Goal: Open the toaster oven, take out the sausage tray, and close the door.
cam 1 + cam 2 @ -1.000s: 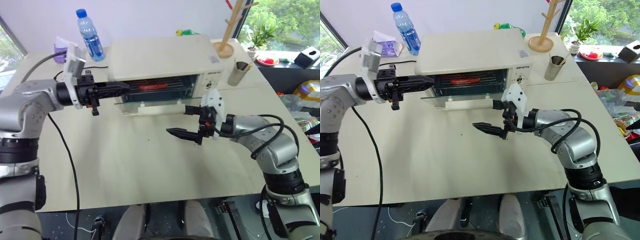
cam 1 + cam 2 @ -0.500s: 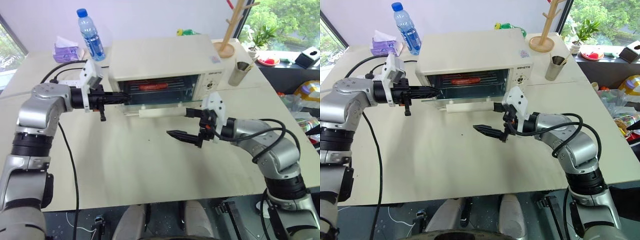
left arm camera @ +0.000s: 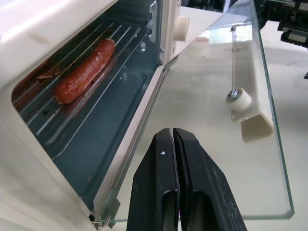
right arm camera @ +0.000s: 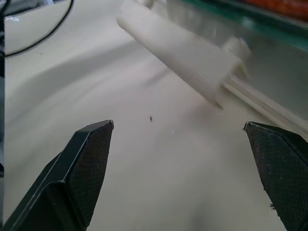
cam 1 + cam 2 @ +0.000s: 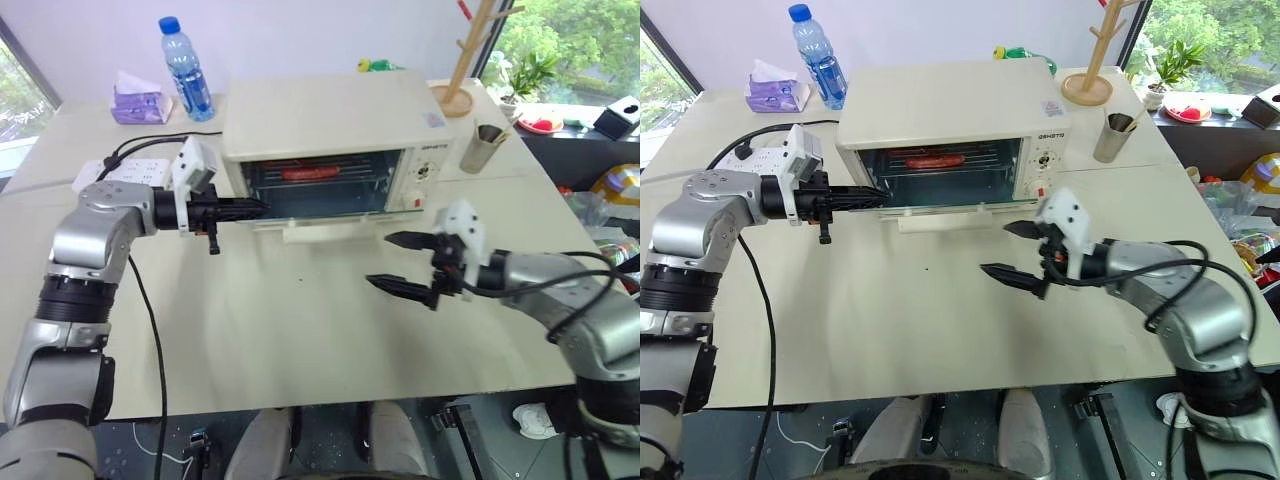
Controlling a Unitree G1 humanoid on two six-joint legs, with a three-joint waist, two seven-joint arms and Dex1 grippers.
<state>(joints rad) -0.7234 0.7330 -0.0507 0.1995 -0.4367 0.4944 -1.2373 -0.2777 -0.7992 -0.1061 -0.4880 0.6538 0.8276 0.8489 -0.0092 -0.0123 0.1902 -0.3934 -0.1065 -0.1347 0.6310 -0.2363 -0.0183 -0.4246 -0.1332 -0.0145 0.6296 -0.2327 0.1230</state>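
**Oven door partly lowered, sausages inside**

The toaster oven point(image 5: 330, 110) stands on the far half of the pale table point(image 5: 300, 340). Its glass door point(image 3: 231, 125) is swung partly down, still sloping up towards the front, and the long cream bar handle point(image 5: 332, 232) is at its front edge. Inside, reddish-brown sausages point(image 5: 933, 159) lie on the wire rack point(image 3: 103, 91) at the upper level; the tray itself under them I cannot make out clearly.

The left gripper point(image 5: 250, 208) has its two black fingers pressed together with nothing between them. Its tip is at the left end of the partly lowered door, just above the glass; whether it touches the glass I cannot tell.

The right gripper point(image 5: 395, 262) hangs over the bare table in front of the oven's knob panel point(image 5: 1042, 160), near the handle but apart from it. Its fingers are spread wide and it carries nothing.

A water bottle point(image 5: 182, 68) and a power strip point(image 5: 118, 172) are on the table to the oven's left.
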